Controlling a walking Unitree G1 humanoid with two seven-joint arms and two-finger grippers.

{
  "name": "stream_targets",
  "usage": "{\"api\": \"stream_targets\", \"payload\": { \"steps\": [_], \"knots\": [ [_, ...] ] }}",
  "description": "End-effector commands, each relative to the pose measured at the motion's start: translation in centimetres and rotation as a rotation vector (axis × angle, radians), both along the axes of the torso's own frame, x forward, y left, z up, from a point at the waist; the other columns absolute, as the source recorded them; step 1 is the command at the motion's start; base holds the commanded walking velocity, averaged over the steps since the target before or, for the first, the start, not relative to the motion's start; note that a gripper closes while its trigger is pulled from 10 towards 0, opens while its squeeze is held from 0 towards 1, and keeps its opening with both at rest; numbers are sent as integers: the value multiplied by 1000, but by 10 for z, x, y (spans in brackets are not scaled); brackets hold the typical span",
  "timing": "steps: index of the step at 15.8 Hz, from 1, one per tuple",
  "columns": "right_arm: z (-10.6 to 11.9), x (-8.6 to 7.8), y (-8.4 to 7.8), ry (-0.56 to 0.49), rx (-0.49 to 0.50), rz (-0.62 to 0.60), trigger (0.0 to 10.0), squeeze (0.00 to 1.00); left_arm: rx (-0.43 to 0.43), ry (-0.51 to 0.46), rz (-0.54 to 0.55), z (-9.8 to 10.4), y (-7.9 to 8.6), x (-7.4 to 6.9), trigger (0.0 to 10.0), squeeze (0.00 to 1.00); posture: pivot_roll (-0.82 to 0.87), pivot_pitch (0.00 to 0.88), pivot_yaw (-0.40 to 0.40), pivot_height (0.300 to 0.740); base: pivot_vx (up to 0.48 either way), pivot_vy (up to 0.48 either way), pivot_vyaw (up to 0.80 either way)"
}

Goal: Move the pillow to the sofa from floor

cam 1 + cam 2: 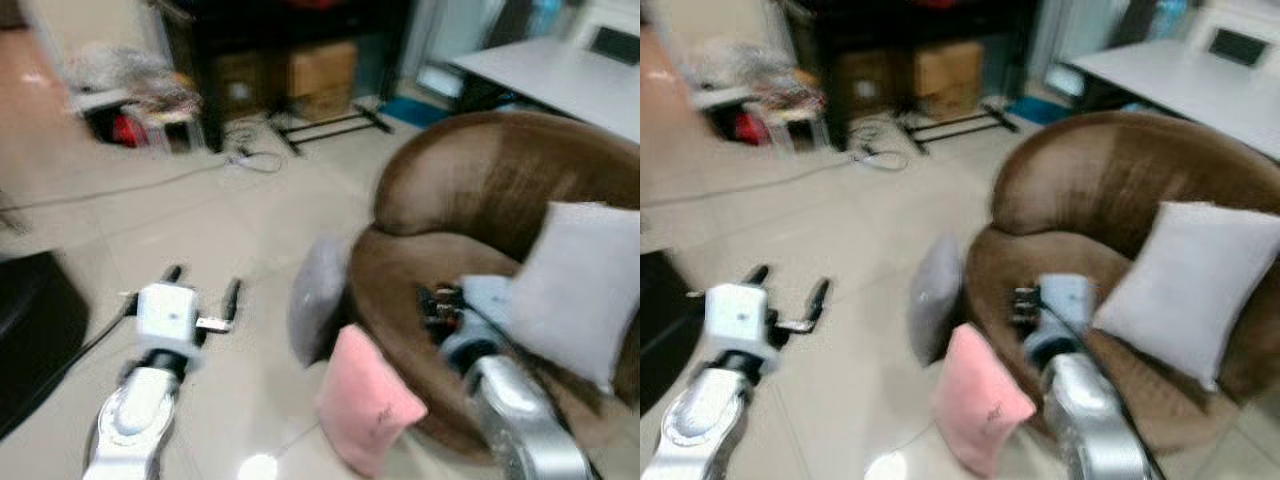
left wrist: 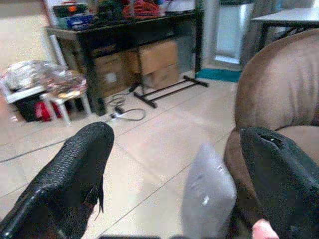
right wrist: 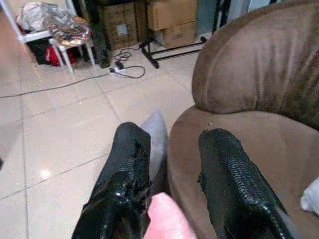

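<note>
- The pink pillow (image 1: 368, 400) stands on the floor (image 1: 220, 230), leaning against the front of the brown sofa (image 1: 470, 190); a grey pillow (image 1: 318, 298) stands just behind it, also against the sofa front. The task could mean either one.
- I judge both light, soft and squashy, so thin fingers could slip off the cover. I would pinch a top corner or upper edge deeply.
- My right hand (image 3: 172, 179) hovers over the sofa's front edge, just above the pink pillow, fingers parted and holding nothing.
- My left hand (image 1: 200, 290) hangs over bare floor, apart from the pillows, wide open and empty.
- The head views show a white pillow (image 1: 575, 285) already on the seat and a bench (image 1: 560, 75) behind; the wrist views show cardboard boxes (image 2: 149, 59) more sharply.
</note>
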State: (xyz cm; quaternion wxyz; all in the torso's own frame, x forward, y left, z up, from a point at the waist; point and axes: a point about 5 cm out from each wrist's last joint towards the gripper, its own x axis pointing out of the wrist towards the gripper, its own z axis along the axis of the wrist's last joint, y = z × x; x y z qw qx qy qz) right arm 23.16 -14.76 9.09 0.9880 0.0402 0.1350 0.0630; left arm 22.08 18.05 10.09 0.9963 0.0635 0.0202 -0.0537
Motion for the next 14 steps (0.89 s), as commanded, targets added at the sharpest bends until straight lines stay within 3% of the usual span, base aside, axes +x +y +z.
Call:
{"api": "stream_targets", "payload": {
  "steps": [1, 4, 7, 9, 14],
  "knots": [
    [-1, -2, -15, 2, -30, -49, 10000, 0, -9, -21, -44, 5, -11, 4, 10000, 0, -86, 0, -28, 740, 368, 0, 0],
    [1, 2, -17, -18, -24, -56, 10000, 0, -8, -26, -44, 6, -12, 11, 10000, 0, -89, 0, -18, 740, 350, 0, 0],
    [2, 6, -21, -27, 17, -84, 10000, 0, -8, -45, -14, 8, -8, 18, 10000, 0, -107, 0, 9, 730, 0, 0, 0],
    [2, 10, -27, -38, -9, -110, 10000, 0, 24, -38, -6, 7, -7, 23, 10000, 0, -118, 0, 21, 710, 0, 0, 0],
    [6, 16, -24, -46, 16, -90, 10000, 0, 45, -50, -6, 7, -8, 28, 10000, 0, -117, 0, 12, 690, 0, 0, 0]
  ]
}}
